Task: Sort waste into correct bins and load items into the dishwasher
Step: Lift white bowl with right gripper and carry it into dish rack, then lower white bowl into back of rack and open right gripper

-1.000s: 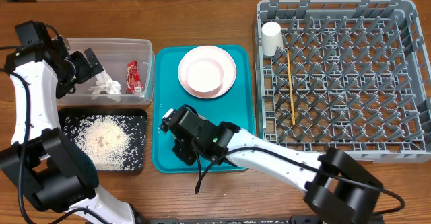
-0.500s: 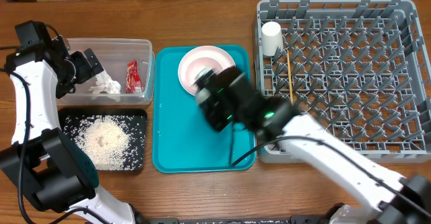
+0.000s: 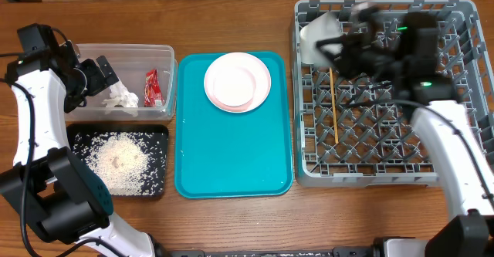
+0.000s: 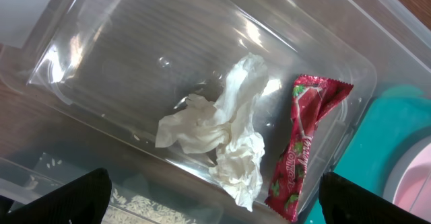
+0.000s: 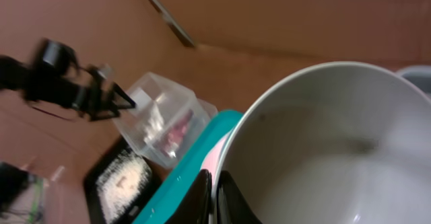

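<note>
My right gripper (image 5: 215,180) is shut on the rim of a grey-white bowl (image 5: 323,150). In the overhead view it is a blur over the far left of the grey dish rack (image 3: 401,118), close to the white cup (image 3: 310,47) and a wooden chopstick (image 3: 333,103). My left gripper (image 4: 215,197) hangs open above the clear tub (image 3: 166,56), which holds the crumpled tissue (image 4: 229,136) and the red wrapper (image 4: 303,143). Rice (image 3: 120,160) lies in the black tray (image 3: 73,145). The pink plate (image 3: 237,81) rests on the teal tray.
The teal tray (image 3: 231,157) lies between the bins and the rack, with only the plate at its far end. The rack's upright pegs fill the right side of the table. A brown cardboard wall shows behind in the right wrist view.
My right arm has swung from the near left of the teal tray, past the plate, to over the rack's far left, carrying the bowl. The left arm has not moved.
</note>
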`<control>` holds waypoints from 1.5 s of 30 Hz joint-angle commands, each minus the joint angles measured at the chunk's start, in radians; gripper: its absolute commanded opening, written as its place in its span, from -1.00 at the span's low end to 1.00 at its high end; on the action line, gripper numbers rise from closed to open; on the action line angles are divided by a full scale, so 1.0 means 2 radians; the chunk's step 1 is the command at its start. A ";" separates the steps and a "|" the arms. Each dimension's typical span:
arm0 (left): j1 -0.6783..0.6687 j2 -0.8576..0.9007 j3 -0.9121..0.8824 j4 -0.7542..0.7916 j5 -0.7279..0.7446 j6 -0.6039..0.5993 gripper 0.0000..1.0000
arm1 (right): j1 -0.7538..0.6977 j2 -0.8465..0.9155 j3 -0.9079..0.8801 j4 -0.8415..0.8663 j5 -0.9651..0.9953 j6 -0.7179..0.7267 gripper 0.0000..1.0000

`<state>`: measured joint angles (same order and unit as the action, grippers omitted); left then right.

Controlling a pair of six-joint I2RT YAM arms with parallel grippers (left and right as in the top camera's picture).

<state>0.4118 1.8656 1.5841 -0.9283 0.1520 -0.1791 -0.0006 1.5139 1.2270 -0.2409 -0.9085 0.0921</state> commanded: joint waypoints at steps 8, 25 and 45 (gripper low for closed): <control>-0.006 -0.017 0.008 -0.001 -0.003 0.009 1.00 | -0.066 0.090 0.014 0.144 -0.198 0.166 -0.92; -0.006 -0.017 0.008 -0.001 -0.003 0.009 1.00 | -0.046 0.156 0.001 0.228 -0.204 0.296 -0.92; -0.006 -0.017 0.008 -0.001 -0.003 0.009 1.00 | -0.015 0.156 -0.010 0.112 -0.145 0.212 -0.92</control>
<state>0.4118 1.8656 1.5841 -0.9279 0.1520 -0.1791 -0.0471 1.8225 1.2304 -0.0196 -1.2499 0.5369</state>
